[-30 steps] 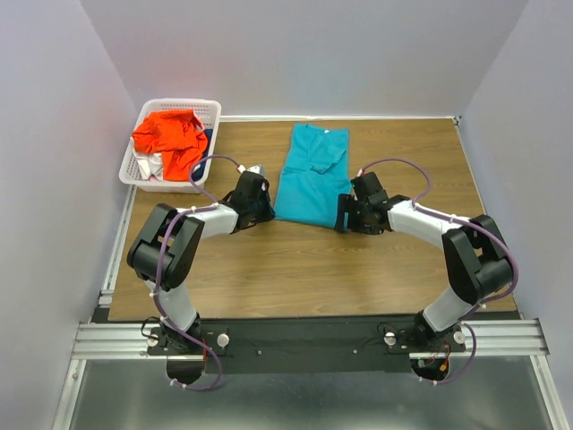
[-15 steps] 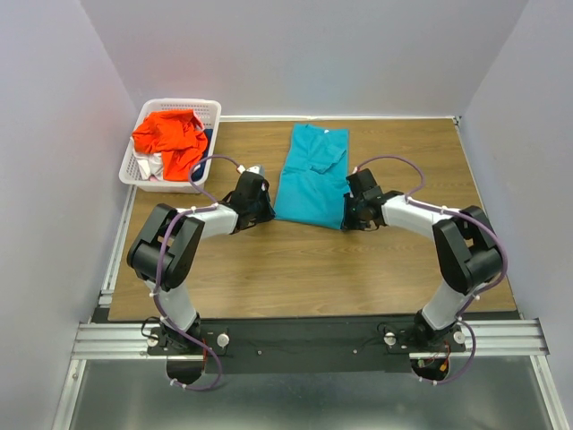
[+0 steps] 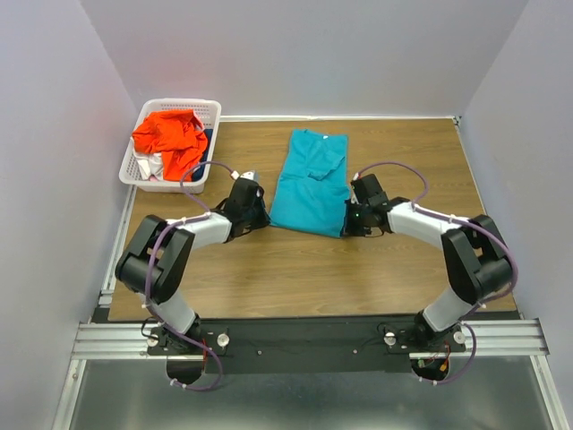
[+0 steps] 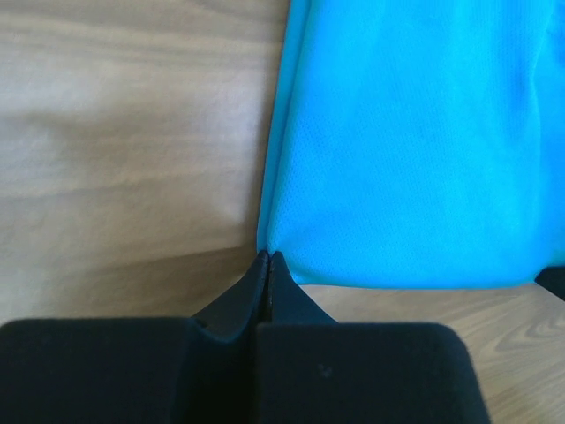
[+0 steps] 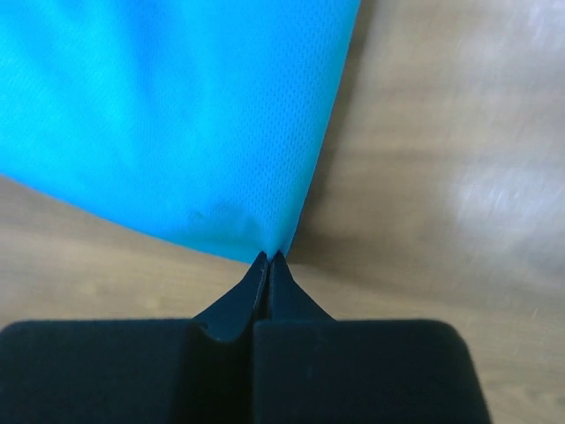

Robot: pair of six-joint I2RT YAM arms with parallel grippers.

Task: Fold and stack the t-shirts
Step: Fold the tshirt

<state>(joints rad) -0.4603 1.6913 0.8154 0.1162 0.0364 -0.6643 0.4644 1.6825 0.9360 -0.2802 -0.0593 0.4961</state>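
A teal-blue t-shirt [image 3: 309, 184] lies lengthwise on the wooden table, partly folded. My left gripper [image 3: 266, 220] is shut on its near left corner; in the left wrist view the gripper [image 4: 267, 257] pinches the tip of the teal cloth [image 4: 415, 141]. My right gripper [image 3: 347, 224] is shut on the near right corner; in the right wrist view that gripper [image 5: 268, 256] nips the cloth [image 5: 177, 115] at its point. An orange-red t-shirt [image 3: 170, 139] is heaped in the basket over white [image 3: 149, 167] and dark blue [image 3: 208, 136] cloth.
The white lattice basket [image 3: 179, 103] stands at the table's far left corner. Bare wood [image 3: 304, 269] stretches between the shirt and the arms' bases. Grey walls close in the left, right and far sides.
My right gripper has closed onto the shirt's near right corner. The left arm has shifted slightly, and the shirt's near edge has been drawn a little toward the near side.
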